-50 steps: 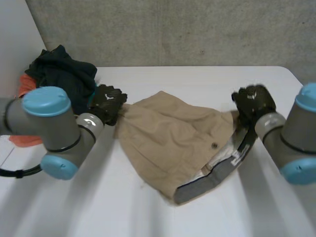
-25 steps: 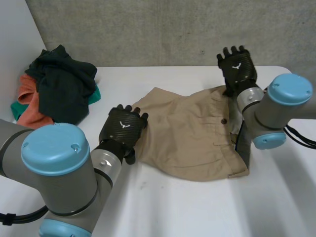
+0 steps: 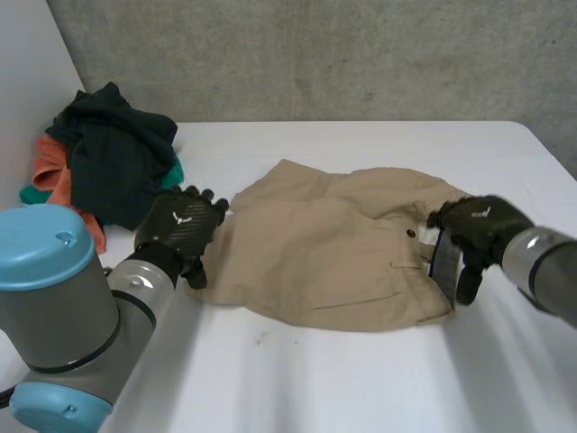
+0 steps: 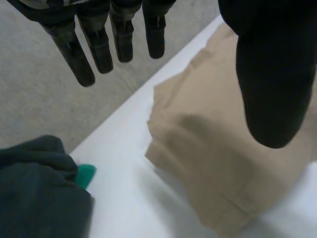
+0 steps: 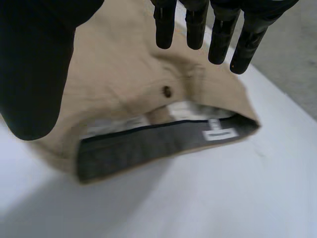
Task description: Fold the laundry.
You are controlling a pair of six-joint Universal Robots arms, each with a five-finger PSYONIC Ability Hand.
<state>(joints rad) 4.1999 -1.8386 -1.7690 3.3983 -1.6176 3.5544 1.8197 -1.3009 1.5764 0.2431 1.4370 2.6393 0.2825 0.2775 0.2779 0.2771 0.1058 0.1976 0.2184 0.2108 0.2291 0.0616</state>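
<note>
**While the khaki shorts (image 3: 334, 257) lay flat, both hands hung open**

The shorts were spread across the middle of the white table (image 3: 361, 388), waistband (image 5: 148, 144) to the right, with its grey lining and a button (image 5: 167, 90) showing. The left hand (image 3: 180, 227) hovered at their left edge, fingers straight and thumb apart, holding nothing. The right hand (image 3: 478, 227) hung over the waistband end, fingers also straight and clear of the thumb. A pile of clothes (image 3: 113, 149), dark, orange and green, sat at the far left.
</note>
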